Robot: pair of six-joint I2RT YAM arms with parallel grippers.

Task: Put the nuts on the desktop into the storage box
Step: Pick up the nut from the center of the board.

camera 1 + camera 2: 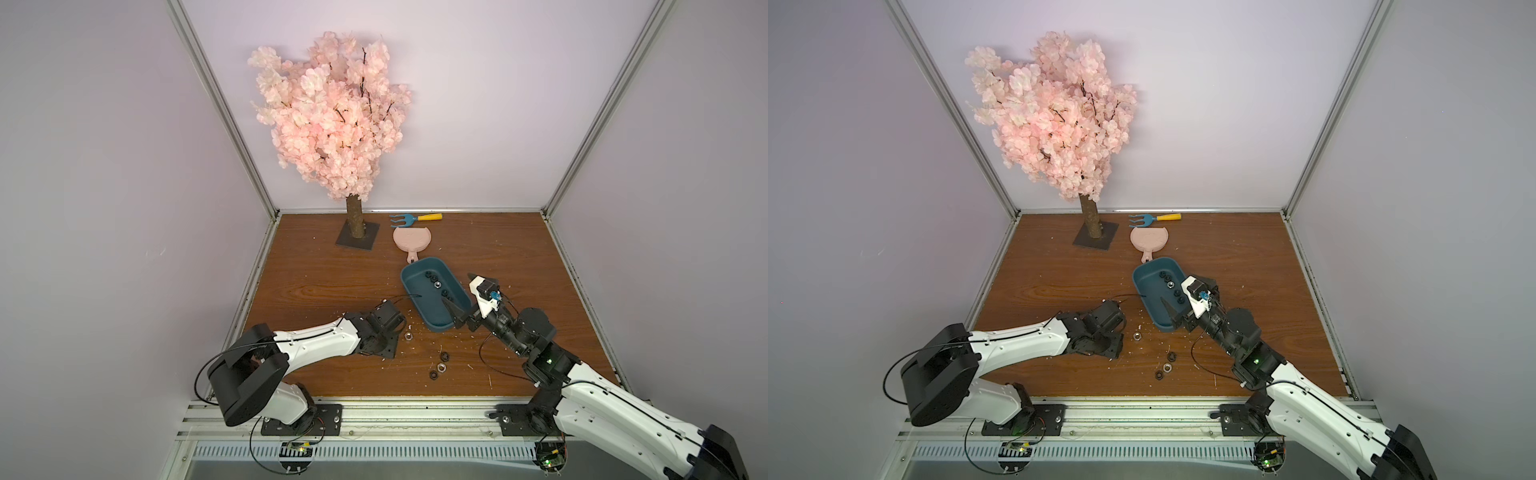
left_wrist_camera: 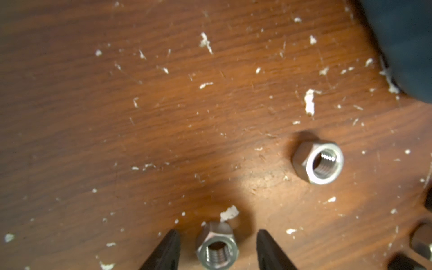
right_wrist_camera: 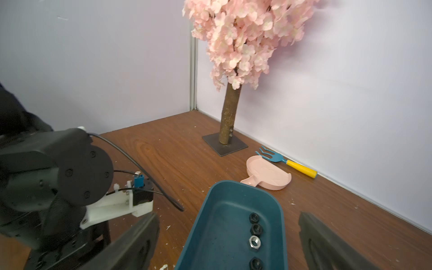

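- Nuts (image 1: 437, 284): about five lie in the box (image 1: 430, 311), under and just ahead of the right gripper (image 3: 228, 215). By that count the task looks roughly half done.
- Desktop (image 1: 332, 282): five or six nuts are left on it, all in the stretch between the two grippers, so several more pick-ups seem needed.
- Box: its near end sits between the right gripper's jaws. They stand spread as wide as they go and hold nothing. Whether they touch the walls cannot be told.
- Left gripper (image 2: 217, 233): it points down at the desktop with its jaws about half apart. A silver nut (image 2: 217, 249) stands between them with a gap on each side, so nothing is gripped yet.
- Cluster (image 1: 441, 367): three or four black and silver nuts lie off to the side of the left gripper, apart from it and untouched.
- Second silver nut (image 2: 318, 161): it lies just beside the left gripper, on its box side.
- Views: only the left wrist view shows the nut between the jaws, because in both top views the left wrist covers it. The right wrist view shows four nuts in a row in the box, and the top views suggest one more. The left wrist view catches only a blurred corner of the box.
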